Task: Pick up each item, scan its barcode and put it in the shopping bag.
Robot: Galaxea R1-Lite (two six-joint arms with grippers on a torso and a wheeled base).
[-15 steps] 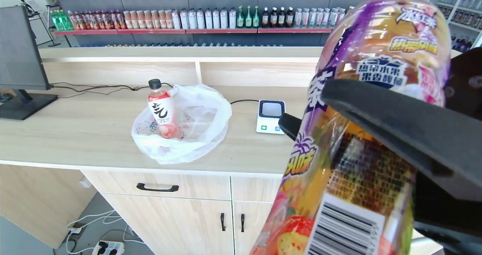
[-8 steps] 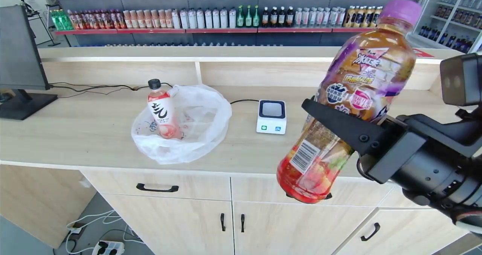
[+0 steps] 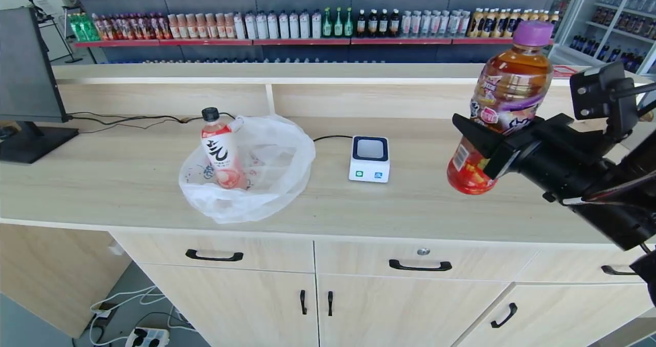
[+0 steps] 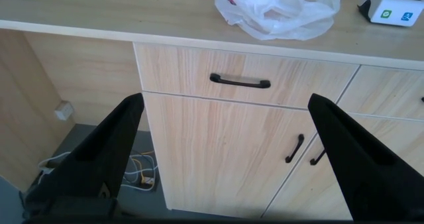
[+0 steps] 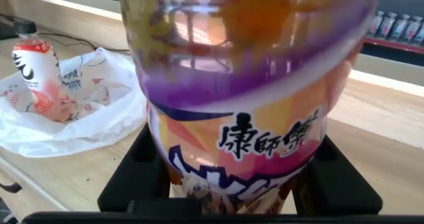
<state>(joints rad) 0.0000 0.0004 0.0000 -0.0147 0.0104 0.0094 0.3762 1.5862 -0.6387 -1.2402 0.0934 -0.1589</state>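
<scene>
Holding the tea bottle in the right gripper, fingers clamped round its lower body, upright in the air above the counter, right of the scanner; left gripper spread apart, low before the drawers. Risks I log: barcode faces sideways while the scanner window looks up, so an untilted pass may not read; a hasty tilt could let the bottle slip

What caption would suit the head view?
Right gripper holds a purple-capped bottle above the counter, near the scanner.
</scene>
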